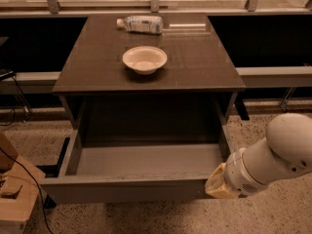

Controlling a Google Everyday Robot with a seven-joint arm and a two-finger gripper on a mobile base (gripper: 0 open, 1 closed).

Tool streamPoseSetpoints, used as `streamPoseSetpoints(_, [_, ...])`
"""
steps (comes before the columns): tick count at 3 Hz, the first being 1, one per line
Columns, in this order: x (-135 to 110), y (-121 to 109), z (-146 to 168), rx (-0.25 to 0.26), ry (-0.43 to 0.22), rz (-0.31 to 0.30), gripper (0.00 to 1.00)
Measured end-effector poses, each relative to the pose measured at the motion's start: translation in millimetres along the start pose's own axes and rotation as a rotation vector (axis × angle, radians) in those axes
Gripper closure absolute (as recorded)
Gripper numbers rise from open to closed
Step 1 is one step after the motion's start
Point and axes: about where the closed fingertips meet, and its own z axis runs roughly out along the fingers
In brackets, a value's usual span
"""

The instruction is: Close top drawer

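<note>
Lining up the gripper (220,183) at the right end of the top drawer (122,193), ready for pushing it shut.

Starting at far left with a wooden box (17,199) sitting on the floor, beside the drawer and seemingly out of its travel. Moving on to the top drawer, standing pulled well out beneath the cabinet top (97,77), its plain front facing the camera. Noting a white bowl (144,60) and a bottle (140,24) lying on its side up on that top, above the drawer's path. Reaching in low from the right with the white arm (278,155), setting the gripper at the front's right corner, touching or just beside it, probably because a handleless front is calling for a flat push. Keeping the gripper closed. Judging the closing as not yet begun, and minding the off-centre contact, likely to be skewing the drawer.
</note>
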Motion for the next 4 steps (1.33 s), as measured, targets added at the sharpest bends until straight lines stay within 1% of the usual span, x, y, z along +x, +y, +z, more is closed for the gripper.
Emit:
streamPoseSetpoints(1, [-5.0, -29.4, 15.6, 0.056, -0.053, -0.029, 1.00])
streamPoseSetpoints(2, [-5.0, -29.4, 15.6, 0.056, -0.053, -0.029, 1.00])
streamPoseSetpoints(3, [-11.9, -36.7, 21.8, 0.093, -0.060, -0.046, 1.00])
streamPoseSetpoints(4, [-28.3, -50.5, 34.9, 0.133, -0.085, -0.080, 1.00])
